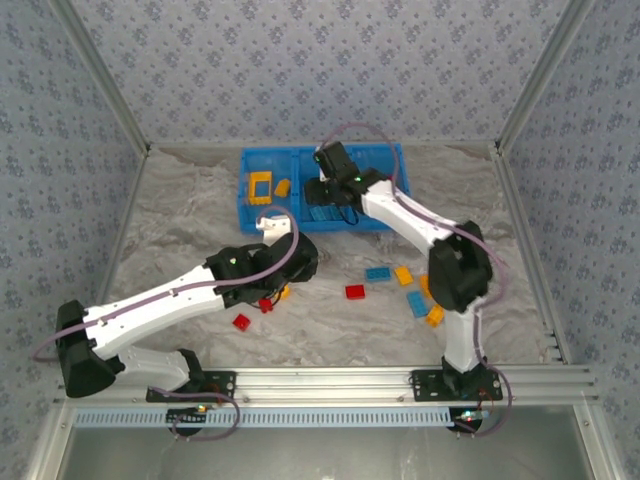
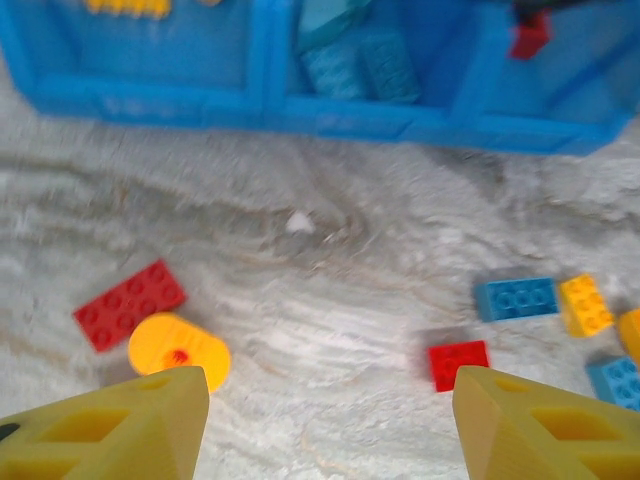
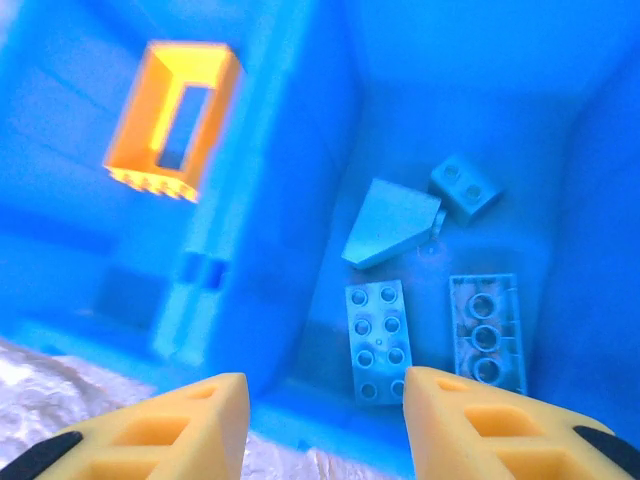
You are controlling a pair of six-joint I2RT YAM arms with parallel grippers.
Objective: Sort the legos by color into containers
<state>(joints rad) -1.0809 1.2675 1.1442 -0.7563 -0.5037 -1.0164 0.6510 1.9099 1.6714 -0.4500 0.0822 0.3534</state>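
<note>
Seemingly between bricks: the right claw (image 3: pixel 325 400) hangs apart and empty over the bin (image 1: pixel 390 165), above its middle compartment's blue bricks (image 3: pixel 378 340). Left compartment: a yellow-orange frame (image 3: pixel 135 120); right: a red piece (image 2: pixel 528 38). The left claw (image 2: pixel 330 400), wide and empty, must next descend onto the red brick (image 2: pixel 130 303) on the desk (image 2: pixel 330 250).

The left arm (image 1: pixel 150 310) and right arm (image 1: pixel 405 215) are white with black joints. A thin purple cable (image 1: pixel 296 238) runs along each. The fingers (image 2: pixel 110 425) are chunky and yellow.

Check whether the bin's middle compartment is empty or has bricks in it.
Not empty. Several blue bricks lie on the floor of the middle compartment.
</note>
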